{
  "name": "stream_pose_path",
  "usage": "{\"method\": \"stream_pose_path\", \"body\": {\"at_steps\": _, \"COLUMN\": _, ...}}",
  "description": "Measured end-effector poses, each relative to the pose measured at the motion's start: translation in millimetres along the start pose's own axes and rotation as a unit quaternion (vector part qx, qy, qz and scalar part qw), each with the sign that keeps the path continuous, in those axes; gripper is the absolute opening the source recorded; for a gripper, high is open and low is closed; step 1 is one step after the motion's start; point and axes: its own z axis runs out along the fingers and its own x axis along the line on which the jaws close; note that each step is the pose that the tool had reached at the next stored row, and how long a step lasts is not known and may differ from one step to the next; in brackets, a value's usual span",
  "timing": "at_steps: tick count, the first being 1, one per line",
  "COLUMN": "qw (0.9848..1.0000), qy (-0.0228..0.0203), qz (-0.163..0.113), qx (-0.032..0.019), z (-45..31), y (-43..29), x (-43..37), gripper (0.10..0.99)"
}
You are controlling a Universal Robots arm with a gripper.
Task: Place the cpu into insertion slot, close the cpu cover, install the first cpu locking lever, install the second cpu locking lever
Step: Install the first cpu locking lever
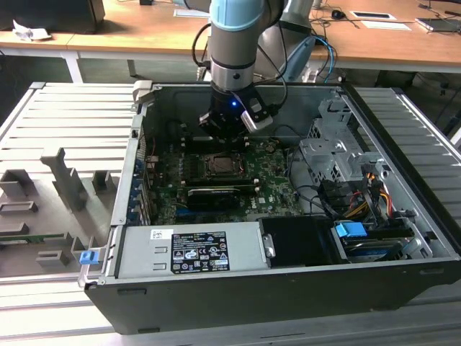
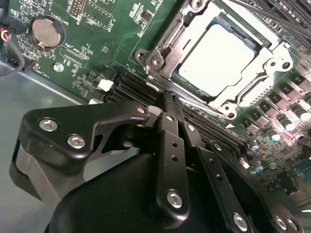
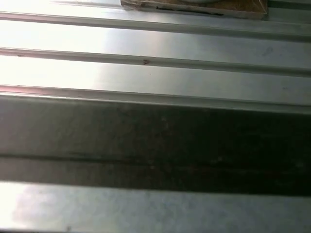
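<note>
Exterior view, case: an open dark computer case (image 1: pixel 288 288) lies on its side on a ribbed grey metal table (image 1: pixel 65 122), with wooden desks behind it.
Exterior view, board: a green board (image 1: pixel 274 184) covers the case floor; a grey power supply box (image 1: pixel 194 249) sits along the near wall, and a drive cage with coloured cables (image 1: pixel 360 187) is at the exterior view's right.
Exterior view, arm: the arm (image 1: pixel 234 43) comes down from above into the case, and its gripper (image 1: pixel 223 130) hangs low over the board, just behind the slot (image 1: pixel 218 167).
Exterior view, fingers: cannot tell whether they are spread or together from here.
Second wrist view, chip: the cpu (image 2: pixel 222 57) lies flat in the slot (image 2: pixel 252 92), its pale silver face up.
Second wrist view, cover: the cover (image 2: pixel 194 36) lies down around the chip, its metal frame bordering the chip's face on all sides.
Second wrist view, gripper: the black gripper (image 2: pixel 167 99) is in the foreground, its tips just beside the slot's near edge, over long black sockets.
Second wrist view, fingers: pressed together, with nothing between them.
Second wrist view, battery: a round coin battery (image 2: pixel 44 31) sits on the board, well apart from the slot.
First wrist view, surfaces: bright ribbed metal (image 3: pixel 155 73) above a dark band (image 3: pixel 155 145).
</note>
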Motion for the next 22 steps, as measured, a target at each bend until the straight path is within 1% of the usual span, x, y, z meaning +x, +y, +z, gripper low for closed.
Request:
{"method": "stream_pose_path", "body": {"at_steps": 4, "qw": 1.0, "qy": 0.0002, "qz": 0.0, "qx": 0.003, "z": 3.3, "y": -0.3, "x": -0.4, "gripper": 0.106}}
{"method": "stream_pose_path", "body": {"at_steps": 7, "qw": 1.0, "qy": 0.0004, "qz": 0.0, "qx": 0.0064, "z": 4.7, "y": -0.6, "x": -0.6, "gripper": 0.106}}
{"method": "stream_pose_path", "body": {"at_steps": 10, "qw": 1.0, "qy": 0.0006, "qz": 0.0, "qx": 0.0078, "z": 6.9, "y": -0.8, "x": -1.0, "gripper": 0.106}}
{"method": "stream_pose_path", "body": {"at_steps": 12, "qw": 1.0, "qy": 0.0007, "qz": 0.0, "qx": 0.0076, "z": 7.3, "y": -0.9, "x": -1.2, "gripper": 0.106}}
{"method": "stream_pose_path", "body": {"at_steps": 14, "qw": 1.0, "qy": 0.0006, "qz": 0.0, "qx": 0.0048, "z": 7.5, "y": -0.8, "x": -1.4, "gripper": 0.106}}
{"method": "stream_pose_path", "body": {"at_steps": 15, "qw": 1.0, "qy": 0.0005, "qz": 0.0, "qx": 0.0045, "z": 7.2, "y": -0.7, "x": -1.4, "gripper": 0.106}}
{"method": "stream_pose_path", "body": {"at_steps": 17, "qw": 1.0, "qy": 0.0003, "qz": 0.0, "qx": 0.004, "z": 5.2, "y": -0.4, "x": -1.6, "gripper": 0.106}}
{"method": "stream_pose_path", "body": {"at_steps": 19, "qw": 1.0, "qy": 0.0007, "qz": 0.0, "qx": 0.0044, "z": 0.9, "y": -0.1, "x": -1.7, "gripper": 0.106}}
{"method": "stream_pose_path", "body": {"at_steps": 22, "qw": 1.0, "qy": 0.0008, "qz": 0.0, "qx": 0.0045, "z": -11.3, "y": 1.0, "x": -2.1, "gripper": 0.106}}
